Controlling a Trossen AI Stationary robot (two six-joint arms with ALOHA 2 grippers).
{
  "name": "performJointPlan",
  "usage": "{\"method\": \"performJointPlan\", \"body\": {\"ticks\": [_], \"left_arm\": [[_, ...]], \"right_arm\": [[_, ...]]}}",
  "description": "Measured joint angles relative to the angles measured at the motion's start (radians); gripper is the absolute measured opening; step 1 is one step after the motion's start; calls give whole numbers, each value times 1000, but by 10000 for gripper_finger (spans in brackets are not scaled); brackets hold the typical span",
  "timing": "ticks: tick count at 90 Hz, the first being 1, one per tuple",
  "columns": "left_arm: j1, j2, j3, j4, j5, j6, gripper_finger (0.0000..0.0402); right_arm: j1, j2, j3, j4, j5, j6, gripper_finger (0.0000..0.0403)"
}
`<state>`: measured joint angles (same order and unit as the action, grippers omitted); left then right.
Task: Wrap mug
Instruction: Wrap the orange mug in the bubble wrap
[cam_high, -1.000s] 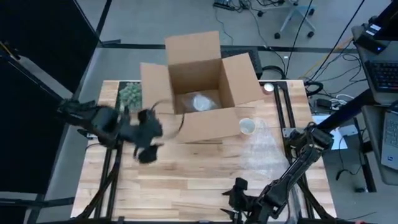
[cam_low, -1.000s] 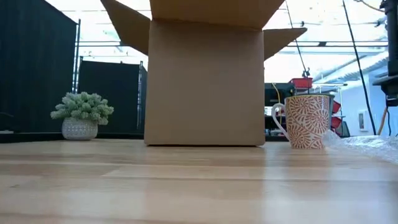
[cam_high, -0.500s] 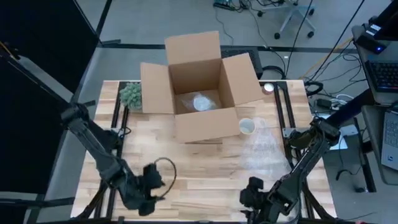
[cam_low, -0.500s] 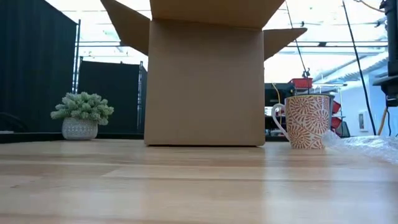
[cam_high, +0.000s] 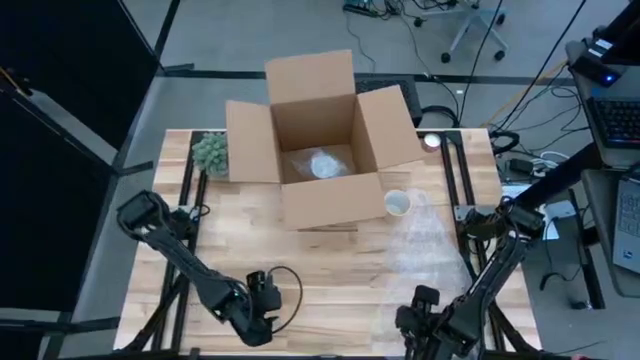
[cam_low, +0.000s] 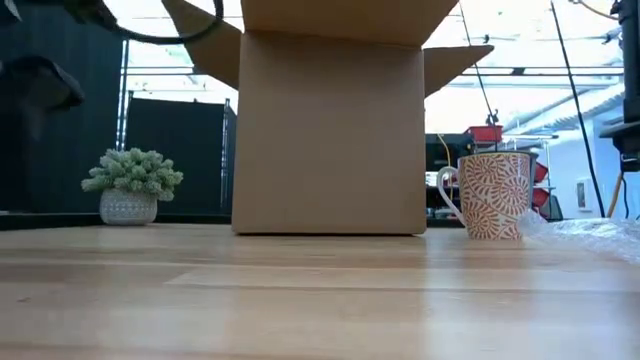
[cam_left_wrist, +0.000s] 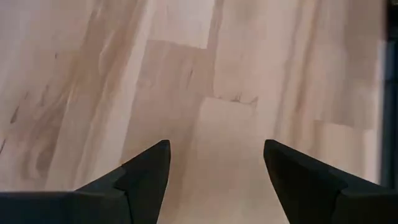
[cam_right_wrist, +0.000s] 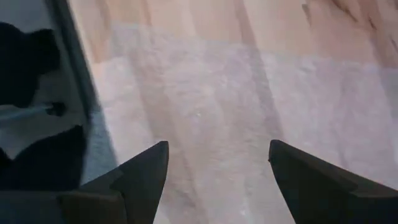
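Mug (cam_high: 397, 203): stood upright just beside the cardboard box (cam_high: 322, 140), at the far corner of the bubble wrap (cam_high: 428, 250), handle pointing boxward. Right gripper (cam_high: 418, 322): fingers apart, empty, over the wrap's near edge; judged the nearer. Left gripper (cam_high: 259, 318): fingers apart, empty, over bare table (cam_high: 330, 270), well apart.

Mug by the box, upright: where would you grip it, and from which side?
Probably the mug's rim, coming from above with one finger inside its open mouth. The cardboard box stands close on one side, the bubble wrap lies on the other, and the handle points toward the box, crowding a side grasp.
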<state>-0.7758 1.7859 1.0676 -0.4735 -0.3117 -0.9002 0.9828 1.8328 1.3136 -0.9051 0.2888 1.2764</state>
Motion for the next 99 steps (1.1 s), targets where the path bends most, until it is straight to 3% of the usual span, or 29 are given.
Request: {"method": "performJointPlan", "body": {"ticks": [29, 47, 59, 69, 85, 99], "left_arm": [[46, 91, 0, 116, -50, 103, 247], [89, 117, 0, 190, -89, 207, 247], [132, 109, 1, 177, -34, 203, 247], [154, 101, 1, 231, -30, 223, 247], [186, 101, 2, 381, -32, 336, 247], [201, 101, 2, 393, -34, 323, 247]], "right_arm": [[-13, 0, -4, -77, 5, -36, 263], [-63, -2, -123, 107, -54, -58, 263], [-131, -7, -171, 2, -116, 12, 263], [-154, -46, -142, 16, -78, -68, 263], [-152, -59, -139, -49, -128, -114, 263], [-91, -60, -172, 110, -140, -57, 263]]}}
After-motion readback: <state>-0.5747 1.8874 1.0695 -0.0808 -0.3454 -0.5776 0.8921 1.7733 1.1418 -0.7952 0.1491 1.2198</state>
